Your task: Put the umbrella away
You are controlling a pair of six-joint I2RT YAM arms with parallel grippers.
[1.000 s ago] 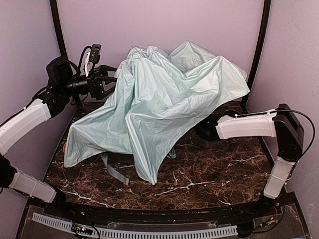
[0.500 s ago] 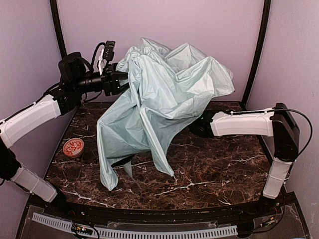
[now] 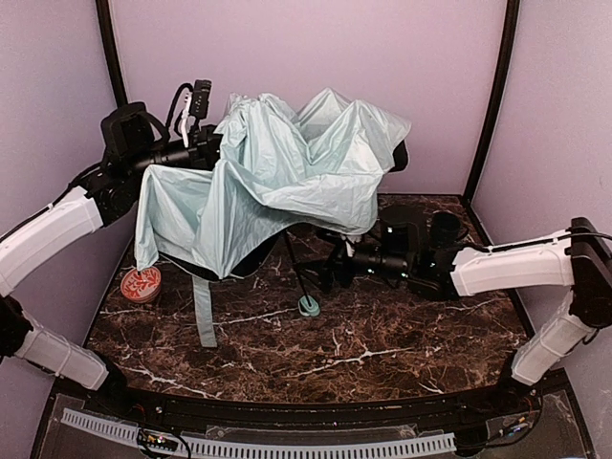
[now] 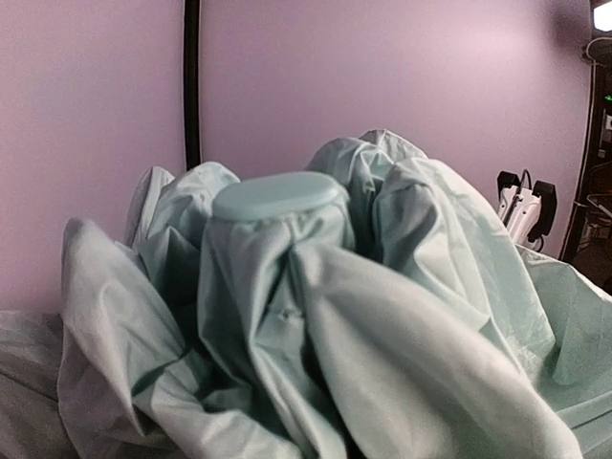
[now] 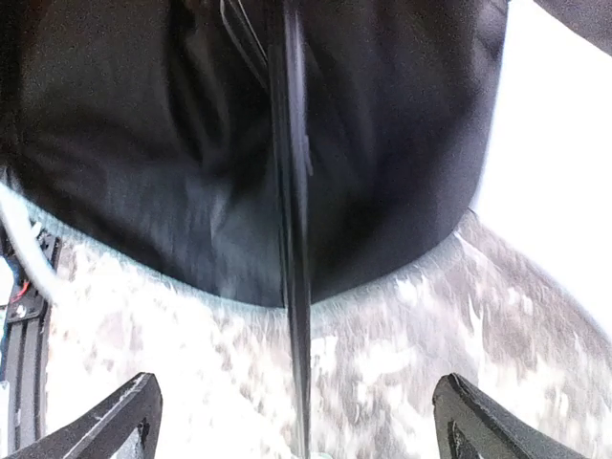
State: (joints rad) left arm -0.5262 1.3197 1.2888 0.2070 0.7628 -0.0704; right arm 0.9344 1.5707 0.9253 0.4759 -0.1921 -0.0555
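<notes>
Moved: right gripper drawn back from pale mint-green fabric folding umbrella, jaws wide, empty.
Left gripper: pinching the bunched fabric, holding it up.

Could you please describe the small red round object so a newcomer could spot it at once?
Find the left edge of the dark brown, white-veined marble table. Below the drooping corner of the pale mint-green fabric umbrella lies a small, low, round red object with a pale pattern on top. It is the only red thing there, unlike the long mint strap beside it.
</notes>
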